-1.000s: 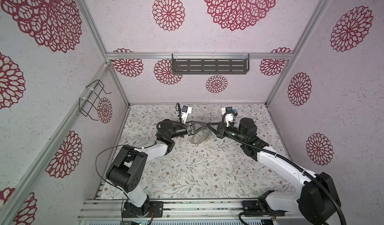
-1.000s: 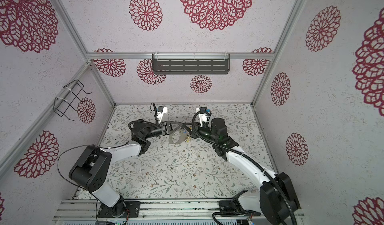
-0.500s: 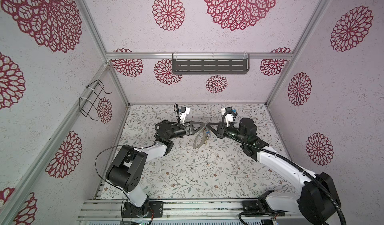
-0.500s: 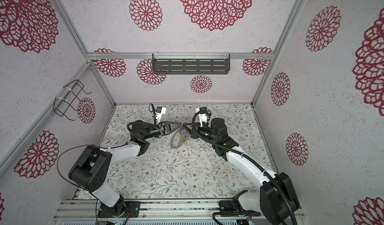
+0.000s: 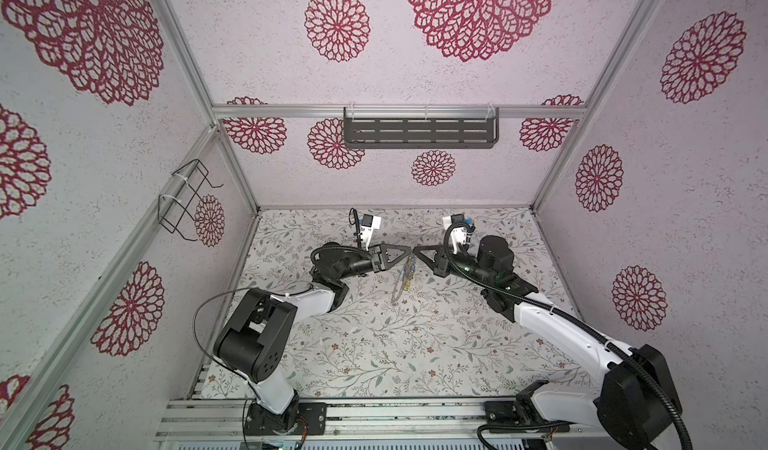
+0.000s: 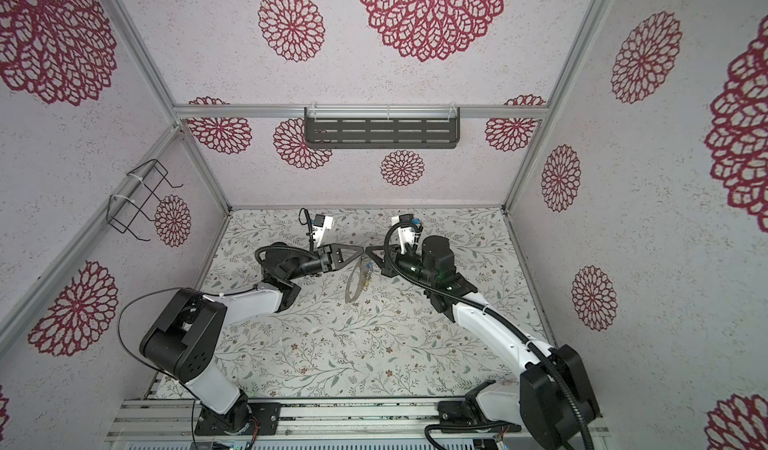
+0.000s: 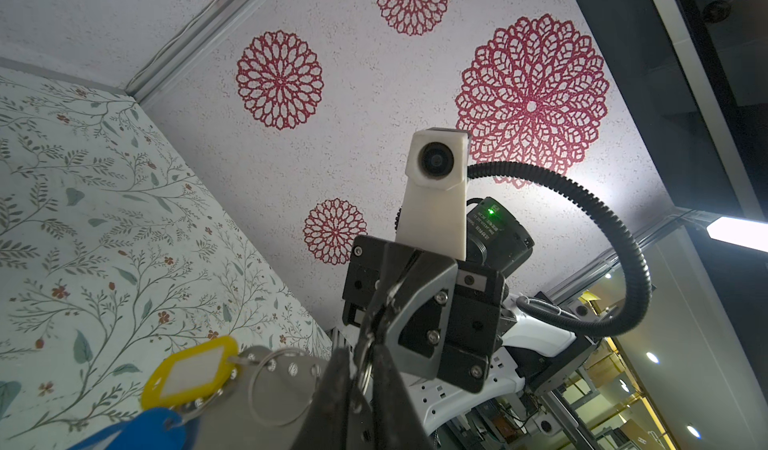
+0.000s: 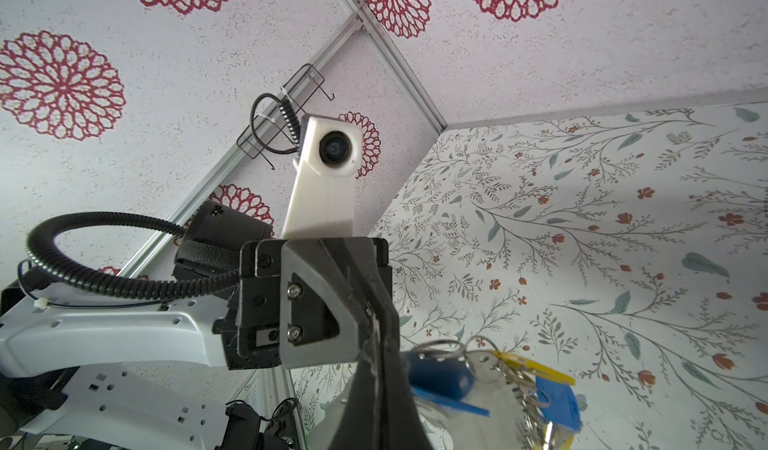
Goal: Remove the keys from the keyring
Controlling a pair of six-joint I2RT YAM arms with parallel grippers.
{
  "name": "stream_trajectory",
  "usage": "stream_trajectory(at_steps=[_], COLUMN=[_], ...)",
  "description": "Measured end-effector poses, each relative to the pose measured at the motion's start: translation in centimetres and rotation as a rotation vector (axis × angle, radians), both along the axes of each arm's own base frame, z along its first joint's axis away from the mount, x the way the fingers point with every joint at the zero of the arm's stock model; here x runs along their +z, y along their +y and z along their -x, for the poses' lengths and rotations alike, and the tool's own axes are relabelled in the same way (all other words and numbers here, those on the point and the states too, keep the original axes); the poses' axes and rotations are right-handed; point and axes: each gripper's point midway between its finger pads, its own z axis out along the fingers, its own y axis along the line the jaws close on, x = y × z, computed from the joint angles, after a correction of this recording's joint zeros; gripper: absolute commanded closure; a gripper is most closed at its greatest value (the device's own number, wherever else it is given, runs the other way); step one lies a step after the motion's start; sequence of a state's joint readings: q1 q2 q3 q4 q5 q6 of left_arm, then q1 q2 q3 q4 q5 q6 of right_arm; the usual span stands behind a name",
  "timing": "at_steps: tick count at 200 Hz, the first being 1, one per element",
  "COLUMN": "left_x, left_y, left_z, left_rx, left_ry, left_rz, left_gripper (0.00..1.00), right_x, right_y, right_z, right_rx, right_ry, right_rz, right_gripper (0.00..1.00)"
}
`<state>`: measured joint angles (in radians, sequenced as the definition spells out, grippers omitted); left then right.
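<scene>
In both top views the arms meet nose to nose just below frame centre, over the table. The left gripper comes in from the left and the right gripper from the right, tips almost touching. The keyring hangs edge-on right below that meeting point, with the keys bunched near its upper end. I can't tell if its lower end touches the table. Same layout here: left gripper, right gripper, keyring, keys.

Left wrist view: the right gripper faces the camera, pinched tight on the keyring's thin wire. My left fingers sit close on either side of that wire. Honestly I can't tell whether they actually bite. Yellow and blue keys dangle just beside them.

Right wrist view: the right gripper has its fingers pressed together, and the left gripper noses right up to them. The keys hang just beside.
</scene>
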<state>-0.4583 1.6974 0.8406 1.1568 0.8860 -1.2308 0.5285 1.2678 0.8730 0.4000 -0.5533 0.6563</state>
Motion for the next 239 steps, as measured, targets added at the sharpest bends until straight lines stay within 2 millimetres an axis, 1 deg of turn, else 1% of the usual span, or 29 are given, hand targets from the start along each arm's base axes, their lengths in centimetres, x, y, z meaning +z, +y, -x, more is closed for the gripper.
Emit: stream_trajectory(at_steps=[32, 101, 114, 123, 139, 158, 172, 191, 207, 223, 239], left_x=[0.0, -0.4, -0.7, -1.0, -1.3, -0.7, 0.1, 0.8, 0.9, 1.1, 1.3], left_y=[-0.2, -0.2, -0.3, -0.3, -0.2, 0.2, 0.5, 0.5, 0.5, 0.5, 0.4], left_z=[0.2, 0.1, 0.1, 0.1, 0.2, 0.5, 0.8, 0.7, 0.4, 0.2, -0.1], left_rx=[-0.006, -0.005, -0.006, -0.003, 0.008, 0.028, 0.035, 0.038, 0.04, 0.041, 0.04], left_ry=[-0.006, 0.003, 0.004, 0.012, 0.018, -0.006, -0.027, -0.042, -0.031, -0.018, -0.008], left_rz=[-0.002, -0.014, -0.029, -0.047, -0.083, -0.114, -0.121, -0.122, -0.127, -0.129, -0.128], left_gripper=[1.0, 1.0, 1.0, 1.0, 1.0, 1.0, 1.0, 1.0, 1.0, 1.0, 1.0], right_x=[0.0, -0.3, -0.7, -0.7, -0.2, 0.4, -0.3, -2.7, -4.6, -5.5, -5.6], right_y=[0.0, -0.3, -0.5, -0.9, -2.0, -3.2, -3.8, -4.0, -3.6, -3.0, -2.4], right_z=[0.0, -0.3, -0.2, -0.2, -0.3, 0.2, 0.6, 0.8, 0.7, 0.8, 1.1], right_rx=[-0.001, -0.024, -0.036, -0.056, -0.107, -0.152, -0.166, -0.162, -0.141, -0.112, -0.092], right_ry=[0.001, 0.008, 0.015, 0.004, -0.041, -0.109, -0.136, -0.123, -0.089, -0.075, -0.078], right_rz=[0.0, 0.013, 0.033, 0.053, 0.087, 0.11, 0.13, 0.169, 0.199, 0.21, 0.207], right_gripper=[1.0, 1.0, 0.81, 0.74, 0.73, 0.73, 0.72, 0.62, 0.59, 0.58, 0.58])
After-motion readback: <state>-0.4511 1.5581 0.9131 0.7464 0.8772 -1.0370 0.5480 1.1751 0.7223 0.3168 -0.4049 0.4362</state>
